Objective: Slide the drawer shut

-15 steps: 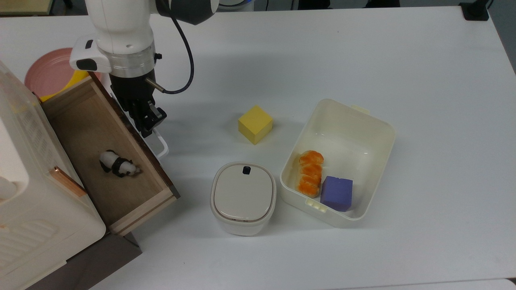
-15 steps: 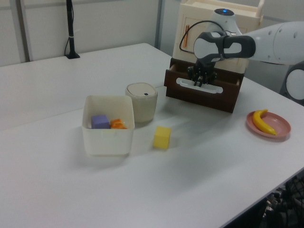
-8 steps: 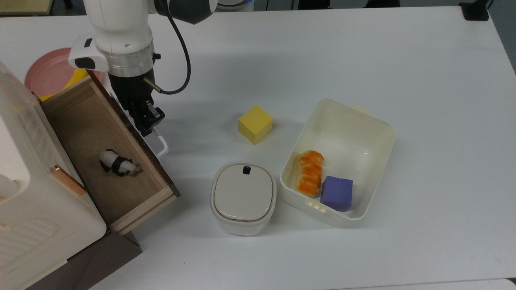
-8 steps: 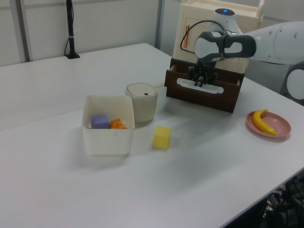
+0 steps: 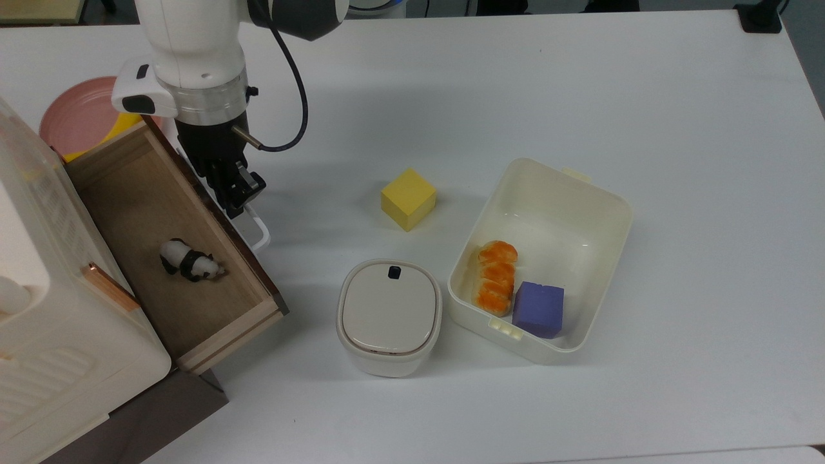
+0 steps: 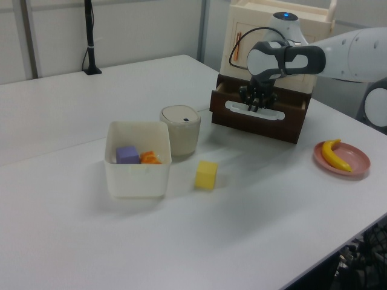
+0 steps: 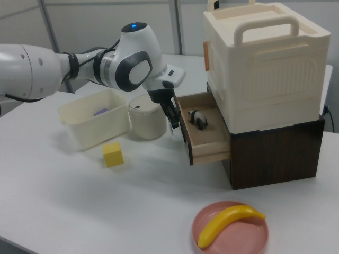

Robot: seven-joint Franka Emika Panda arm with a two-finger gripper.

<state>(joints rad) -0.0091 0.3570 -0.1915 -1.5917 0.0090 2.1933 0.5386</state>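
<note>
Right view: nearest lies a banana (image 7: 229,222) on a pink plate (image 7: 254,241). Behind it the drawer (image 7: 204,138) stands pulled out of the cabinet (image 7: 275,153), a toy panda (image 7: 198,118) inside. The gripper (image 7: 172,119) sits at the drawer's dark front, by the white loop handle (image 5: 259,232); whether its fingers are apart or together I cannot tell. Farther back stand a yellow cube (image 7: 113,154), a lidded container (image 7: 146,123) and an open bin (image 7: 95,125).

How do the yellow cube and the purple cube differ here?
The yellow cube stands alone on the bare table; the purple cube sits inside the cream open bin, touching the orange bread roll. Yellow lies nearer the open drawer. Both are plain solid blocks of similar size.
</note>
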